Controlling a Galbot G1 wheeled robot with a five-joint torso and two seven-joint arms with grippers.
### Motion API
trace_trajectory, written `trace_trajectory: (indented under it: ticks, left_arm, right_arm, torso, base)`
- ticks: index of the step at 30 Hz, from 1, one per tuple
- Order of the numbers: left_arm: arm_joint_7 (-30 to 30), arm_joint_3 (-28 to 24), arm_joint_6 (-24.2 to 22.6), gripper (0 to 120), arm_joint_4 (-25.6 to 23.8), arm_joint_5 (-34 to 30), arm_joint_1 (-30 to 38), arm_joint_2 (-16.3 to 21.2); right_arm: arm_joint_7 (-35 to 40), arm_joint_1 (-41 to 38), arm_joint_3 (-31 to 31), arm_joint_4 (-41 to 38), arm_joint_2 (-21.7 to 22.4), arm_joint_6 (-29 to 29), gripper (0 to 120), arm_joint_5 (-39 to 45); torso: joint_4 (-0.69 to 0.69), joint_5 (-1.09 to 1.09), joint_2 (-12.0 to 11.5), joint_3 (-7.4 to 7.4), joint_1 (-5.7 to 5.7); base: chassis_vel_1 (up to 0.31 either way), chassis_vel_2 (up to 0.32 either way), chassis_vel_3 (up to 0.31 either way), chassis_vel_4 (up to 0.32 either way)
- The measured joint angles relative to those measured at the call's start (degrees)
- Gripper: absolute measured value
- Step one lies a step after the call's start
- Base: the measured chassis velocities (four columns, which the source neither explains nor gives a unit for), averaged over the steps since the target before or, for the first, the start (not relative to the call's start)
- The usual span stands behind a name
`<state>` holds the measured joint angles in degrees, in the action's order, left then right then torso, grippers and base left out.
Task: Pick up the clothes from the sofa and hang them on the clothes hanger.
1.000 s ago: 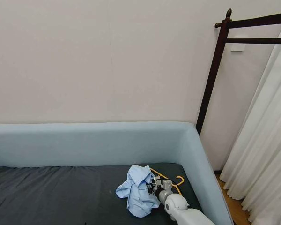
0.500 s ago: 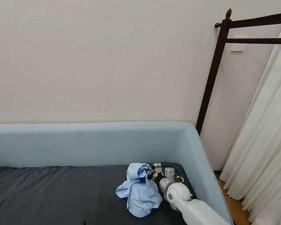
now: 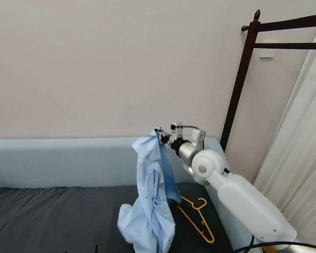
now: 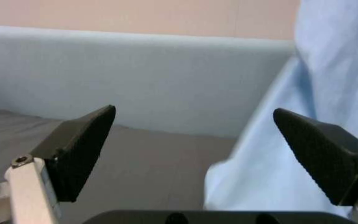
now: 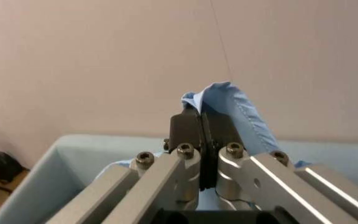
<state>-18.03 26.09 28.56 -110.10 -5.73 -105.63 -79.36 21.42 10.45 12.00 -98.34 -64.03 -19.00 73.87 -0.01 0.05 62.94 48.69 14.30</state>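
Pale plaster wall [image 3: 95, 68] backs the scene, with white curtain [image 3: 300, 174] at the robot's right.

Item 1: sofa [image 3: 58, 161]. Light blue padded back and side, dark grey seat cushion [image 3: 47, 219].

Item 2: shirt [image 3: 152, 200]. 1 garment, light blue, thin woven cloth with a stitched hem. It is held up in the air in front of the sofa back and hangs in long loose folds. Its lower end is bunched low at the seat; contact with the cushion cannot be told.

Item 3: right gripper [image 3: 165, 138]. It sits level with the top of the sofa back, its 2 dark fingers [image 5: 188, 128] pressed together on a top fold of the shirt [image 5: 229, 100].

Item 4: hanger [image 3: 197, 219]. Yellow-orange wire, lying flat on the seat cushion near the sofa's right end, just beside the hanging cloth.

Item 5: clothes rack [image 3: 237, 89]. Dark wood, 1 upright post with a finial and 2 crossbars, standing behind the sofa's right corner, well apart from the shirt.

Item 6: left gripper [image 4: 193, 112]. Its fingers are spread wide and hold nothing; it faces the sofa back [image 4: 135, 79] with the shirt [image 4: 316, 70] hanging close to 1 finger.

View notes: the head view gives the garment's full drop; the right wrist view gives the pinch close up, cloth rising above the fingertips; the left wrist view gives the lower cloth against the seat.
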Motion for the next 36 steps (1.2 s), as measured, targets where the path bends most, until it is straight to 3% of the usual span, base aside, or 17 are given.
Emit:
trace_trajectory:
  ticks: [7, 17, 26, 31, 36]
  left_arm:
    - [-0.04, 0.11, 0.06, 100, 0.14, -0.27, 0.22, 0.09]
    - [-0.03, -0.24, 0.26, 100, 0.48, -0.3, 0.42, 0.08]
    - [0.02, -0.41, 0.55, 100, 0.73, -0.35, 0.98, 1.01]
    - [0.17, -0.42, 1.45, 100, 1.5, -0.41, 0.53, 1.39]
    - [0.3, -0.66, 1.51, 100, 1.39, -0.26, 0.63, 1.02]
  right_arm:
    - [2.76, -6.52, 0.34, -0.73, -1.06, -0.11, 0, 2.74]
    - [4.68, -15.35, 0.58, 5.8, -1.53, 0.57, 0, 3.26]
    - [2.44, -28.61, 3.67, 19.62, -4.25, 2.77, 0, -1.4]
    - [7.29, -27.6, 2.78, 11.7, -0.72, 2.53, 0, 2.25]
    - [9.22, -27.57, 4.0, 7.72, -0.66, 2.08, 0, 4.36]
  torso:
    - [0.0, 0.0, 0.0, 0.0, 0.0]
    - [-0.02, 0.02, 0.0, 0.0, 0.0]
    - [0.01, 0.0, 0.0, 0.0, 0.01]
    - [-0.02, 0.01, 0.0, 0.0, 0.01]
    - [-0.02, 0.01, 0.0, -0.01, 0.0]
  base:
    - [0.0, 0.0, 0.0, 0.0]
    - [0.0, 0.0, 0.0, 0.0]
    - [0.0, 0.0, 0.0, 0.0]
    - [0.0, 0.0, 0.0, 0.0]
    - [0.0, 0.0, 0.0, 0.0]
